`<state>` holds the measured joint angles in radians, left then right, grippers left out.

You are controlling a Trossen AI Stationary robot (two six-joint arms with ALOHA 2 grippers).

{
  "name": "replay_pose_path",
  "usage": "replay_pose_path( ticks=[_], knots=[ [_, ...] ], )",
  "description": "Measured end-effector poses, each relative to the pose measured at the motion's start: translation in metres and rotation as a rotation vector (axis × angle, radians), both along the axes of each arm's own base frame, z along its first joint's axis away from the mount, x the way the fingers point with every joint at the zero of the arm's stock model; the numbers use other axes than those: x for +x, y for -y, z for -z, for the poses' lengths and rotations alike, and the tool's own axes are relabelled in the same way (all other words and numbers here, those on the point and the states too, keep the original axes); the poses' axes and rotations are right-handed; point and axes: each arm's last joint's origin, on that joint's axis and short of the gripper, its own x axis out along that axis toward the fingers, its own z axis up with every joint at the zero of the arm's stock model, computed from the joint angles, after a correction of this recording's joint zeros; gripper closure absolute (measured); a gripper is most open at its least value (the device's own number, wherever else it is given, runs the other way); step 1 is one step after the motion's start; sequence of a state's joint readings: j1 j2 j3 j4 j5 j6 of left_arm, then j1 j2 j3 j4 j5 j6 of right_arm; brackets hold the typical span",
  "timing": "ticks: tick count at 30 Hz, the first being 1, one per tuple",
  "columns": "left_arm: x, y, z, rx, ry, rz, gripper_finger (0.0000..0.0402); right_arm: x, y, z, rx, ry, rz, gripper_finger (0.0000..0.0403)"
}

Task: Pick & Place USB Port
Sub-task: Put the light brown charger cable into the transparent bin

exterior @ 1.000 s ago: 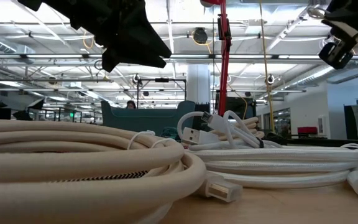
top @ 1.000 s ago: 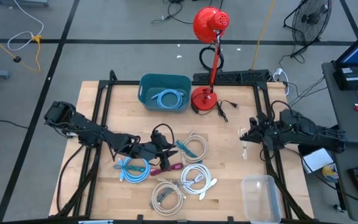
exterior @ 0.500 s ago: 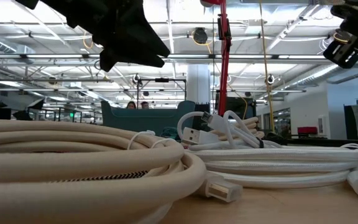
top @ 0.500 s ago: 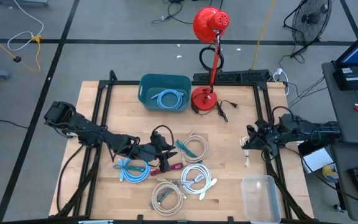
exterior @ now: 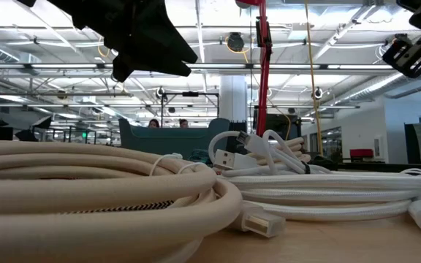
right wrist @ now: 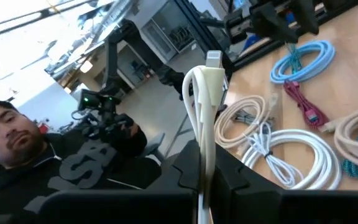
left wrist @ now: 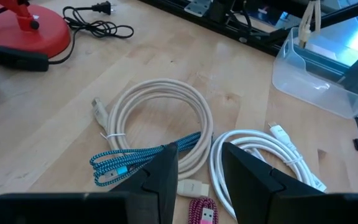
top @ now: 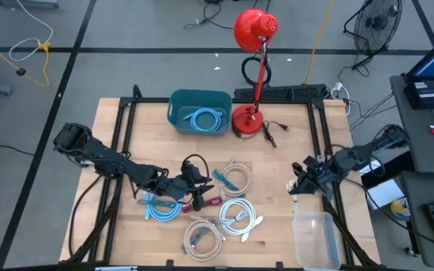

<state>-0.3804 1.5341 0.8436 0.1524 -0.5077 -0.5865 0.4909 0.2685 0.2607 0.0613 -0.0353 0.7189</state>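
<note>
Cream cable [right wrist: 204, 118] in right gripper [right wrist: 205, 177]; no writing legible.

You get bright, even overhead light on the counter [top: 277, 173] from above, with only soft, short shadows. At table height the near cream cable coil [exterior: 93, 197] fills the lower left out of focus, and the ceiling lights [exterior: 218, 44] glare across the top, leaving the arms as dark silhouettes.
</note>
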Motion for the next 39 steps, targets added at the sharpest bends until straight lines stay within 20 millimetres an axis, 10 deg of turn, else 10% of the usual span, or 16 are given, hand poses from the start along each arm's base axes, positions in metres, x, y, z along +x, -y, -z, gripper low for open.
replay_pose_path(
  ticks=[39],
  knots=[
    [0.0, -0.001, 0.0, 0.116, -0.021, 0.039, 0.0275, -0.048, -0.149, -0.001, 0.004, -0.003, 0.378, 0.0403]
  ],
)
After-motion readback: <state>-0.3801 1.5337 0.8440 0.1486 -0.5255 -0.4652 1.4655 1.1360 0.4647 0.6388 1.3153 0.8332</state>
